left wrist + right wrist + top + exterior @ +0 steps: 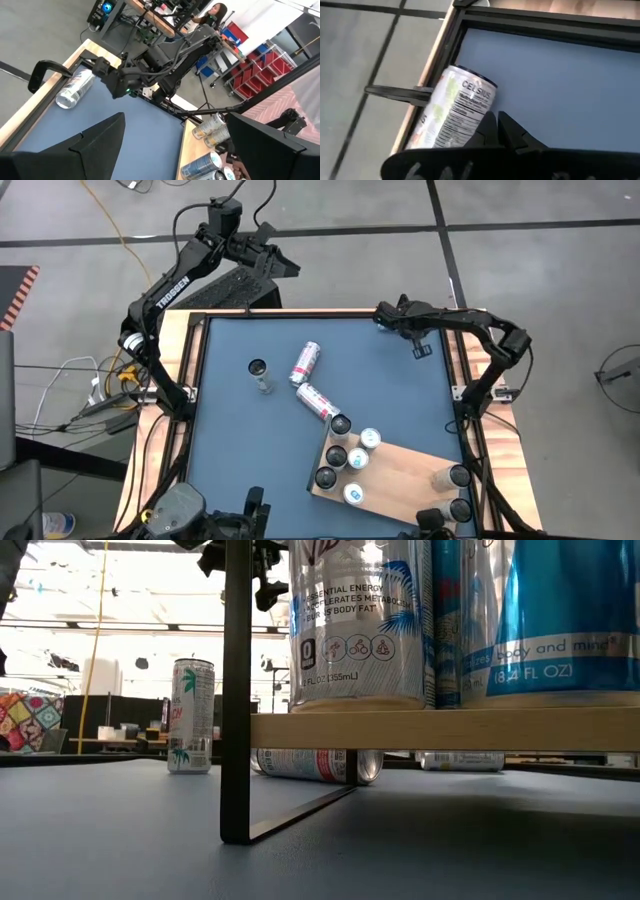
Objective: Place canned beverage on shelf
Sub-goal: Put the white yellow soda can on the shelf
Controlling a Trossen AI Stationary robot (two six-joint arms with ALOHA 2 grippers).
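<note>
The shelf (400,472) is a light wooden board on black legs at the table's near right, and several cans stand on it; it also shows in the low view (450,728). A white Celsius can (455,112) lies on its side at the table's far edge, also seen in the left wrist view (75,87). My right gripper (499,125) is shut right beside this can, low over the far edge (383,317). My left gripper (185,150) is open and empty, raised beyond the table's far left corner (275,252). My right gripper's shut fingers (489,131) stand against the lying can's side near its lid end (477,102). I cannot tell whether they touch it. The can lies on the tabletop along the table's frame.
One can stands upright (259,370) and two lie on their sides (305,362) (317,402) in the table's middle. A dark bar (395,91) sticks out past the frame by the can. A person (212,12) sits in the room beyond.
</note>
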